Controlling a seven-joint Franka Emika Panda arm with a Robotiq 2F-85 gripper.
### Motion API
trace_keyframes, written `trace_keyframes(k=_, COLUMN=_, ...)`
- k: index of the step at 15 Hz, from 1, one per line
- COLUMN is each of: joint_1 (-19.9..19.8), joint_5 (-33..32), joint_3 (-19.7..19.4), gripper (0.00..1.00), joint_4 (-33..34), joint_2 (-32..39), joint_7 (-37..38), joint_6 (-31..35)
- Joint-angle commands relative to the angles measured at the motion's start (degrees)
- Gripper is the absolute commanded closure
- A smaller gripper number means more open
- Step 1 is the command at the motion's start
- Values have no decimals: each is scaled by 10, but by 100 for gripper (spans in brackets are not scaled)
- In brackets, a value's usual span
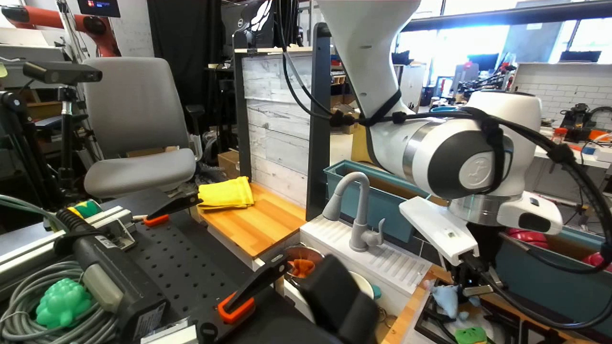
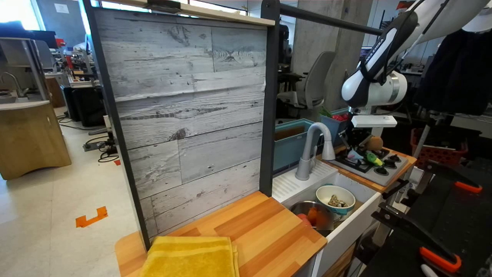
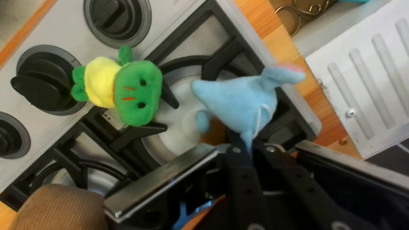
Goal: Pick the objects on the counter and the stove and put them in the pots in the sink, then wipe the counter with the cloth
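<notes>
Gripping a blue plush toy (image 3: 238, 99) by a narrow end in the closed-up end effector (image 3: 252, 149), right by a burner (image 3: 174, 131) of the stove (image 3: 68, 32); cannot tell whether lifted clear of the black grate (image 3: 223, 57) or touching it. Showing near it a green-and-yellow plush toy (image 3: 137, 80), lying just beside a black knob (image 3: 46, 81), and at the lower left of the wrist view part of a brown rounded thing (image 3: 60, 207). Farther out, in an exterior view, can make out a white-and-teal pot (image 2: 324, 193) with a speckled thing (image 2: 335, 201) inside, and just beside it a steel pot (image 2: 301, 206) containing orange and red things (image 2: 312, 215), standing together in the sink (image 2: 340, 242) by a grey faucet (image 2: 307, 157). Beyond the sink, can see a yellow cloth (image 2: 192, 254) folded on the wooden desk (image 2: 246, 215), well apart from the end effector.
</notes>
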Motion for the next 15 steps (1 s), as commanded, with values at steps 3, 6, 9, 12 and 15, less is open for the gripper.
trace_keyframes(k=3, joint_1=-2, joint_5=-10, joint_3=63, gripper=99, joint_4=-197, joint_2=-98, joint_7=-87, joint_6=171)
trace_keyframes(k=6, joint_1=-2, joint_5=-10, joint_3=94, gripper=99, joint_4=-248, joint_2=-120, joint_7=-95, joint_6=201)
trace_keyframes(k=9, joint_1=7, joint_5=-6, joint_3=110, gripper=99, joint_4=-263, joint_2=-126, joint_7=-83, joint_6=187)
trace_keyframes(k=12, joint_1=8, joint_5=-5, joint_3=119, gripper=89, joint_4=-258, joint_2=-129, joint_7=-80, joint_6=169)
trace_keyframes(k=15, joint_1=19, joint_5=-8, joint_3=100, gripper=55, joint_4=-263, joint_2=-148, joint_7=-69, joint_6=119)
